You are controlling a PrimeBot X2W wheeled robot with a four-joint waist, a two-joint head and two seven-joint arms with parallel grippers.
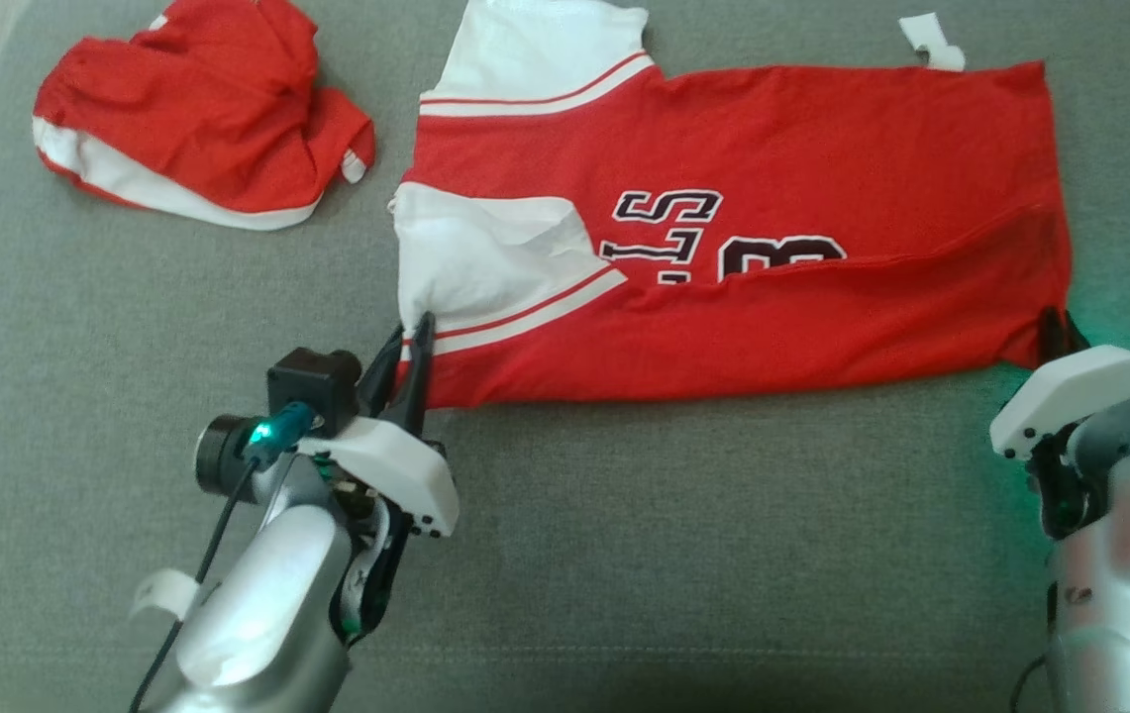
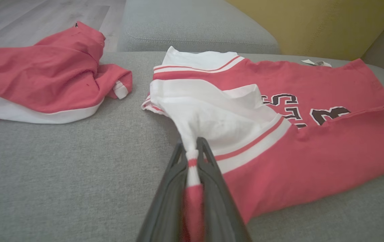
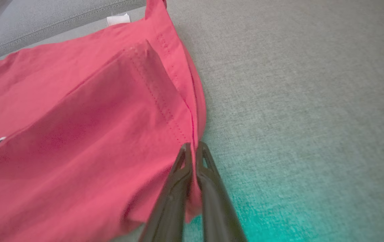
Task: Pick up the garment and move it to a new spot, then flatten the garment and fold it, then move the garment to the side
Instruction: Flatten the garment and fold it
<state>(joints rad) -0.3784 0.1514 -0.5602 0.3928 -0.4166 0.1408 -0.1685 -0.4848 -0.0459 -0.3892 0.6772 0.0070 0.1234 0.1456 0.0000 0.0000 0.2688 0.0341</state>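
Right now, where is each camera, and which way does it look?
Head: high up, looking down at the jersey on the grey cushion; left hand, right hand show.
Left wrist: on the left arm, looking along fingers shut on the jersey's striped edge.
Right wrist: on the right arm, along fingers pinching the red hem.
Head and left wrist share the crumpled garment.

Two red-and-white garments lie on one grey cushion [image 1: 624, 545]: one jersey [image 1: 772, 248] spread in the middle and one crumpled garment [image 1: 198, 119] at the far left. There are two grippers, the left gripper [image 1: 414, 332] at the jersey's near left corner and the right gripper [image 1: 1060, 332] at its near right corner. The jersey shows two white sleeves [image 1: 485, 257]. One white tag [image 1: 931, 42] sits at its far right edge.
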